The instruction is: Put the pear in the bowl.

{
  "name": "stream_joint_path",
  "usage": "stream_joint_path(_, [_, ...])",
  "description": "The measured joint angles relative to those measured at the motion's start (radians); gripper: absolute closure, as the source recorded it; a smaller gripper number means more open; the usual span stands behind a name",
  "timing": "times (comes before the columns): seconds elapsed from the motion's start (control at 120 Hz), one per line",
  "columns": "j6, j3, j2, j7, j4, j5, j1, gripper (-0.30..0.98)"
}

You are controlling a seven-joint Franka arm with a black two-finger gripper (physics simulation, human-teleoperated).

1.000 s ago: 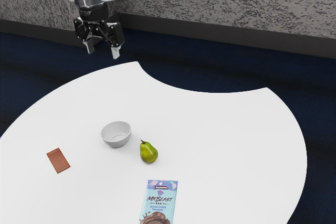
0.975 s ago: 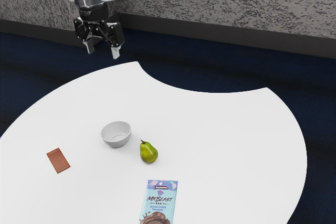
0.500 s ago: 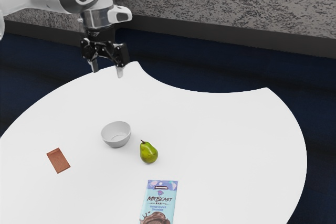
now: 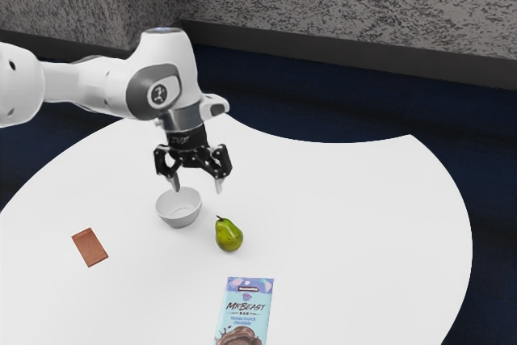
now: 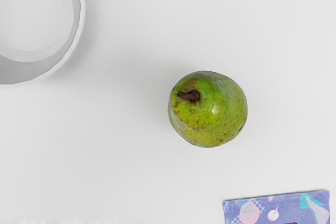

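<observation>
the chocolate bar wrapper (image 4: 246, 309), pale blue and purple with "mrbeast bar" printed on it, is cut off by the exterior view's lower edge; in the wrist view, one patterned end of it is visible. the wrist view also crops the bowl (image 4: 178, 209), a plain, light grey one, leaving part of its rim and inside. in the exterior view, one fingertip overlaps the bowl's far rim, hiding a sliver of it.

the end effector (image 4: 197, 188), black with pale fingertips, is wide open, pointing down above the white worktop (image 4: 347, 224). it holds nothing and touches nothing. the green pear (image 4: 229, 235) stands on the worktop just beside the bowl, outside it, its short brown stem up. the wrist view looks down on it from above.

compared with the earlier frame, the arm (image 4: 153, 86) has swung toward the exterior view's right and lower, from over the worktop's far edge to near the bowl and pear. the pear, the bowl, the wrapper and a flat brown rectangle (image 4: 90, 247) lie where they were.
</observation>
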Motion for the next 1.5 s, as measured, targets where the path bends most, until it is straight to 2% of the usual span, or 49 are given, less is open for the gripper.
stream_joint_path(0.275, [0.14,-0.026,0.069,-0.343,-0.02,-0.033,-0.003,0.0])
stream_joint_path(0.425, [0.204,-0.027,0.132,-0.474,-0.021,-0.035,-0.002,0.0])
stream_joint_path(0.608, [0.271,-0.029,0.15,-0.596,-0.052,-0.036,-0.002,0.0])
stream_joint_path(1.0, [0.346,-0.042,0.215,-0.76,-0.066,-0.042,-0.001,0.0])
stream_joint_path(1.5, [0.4,-0.047,0.298,-0.861,-0.032,-0.04,0.001,0.0])
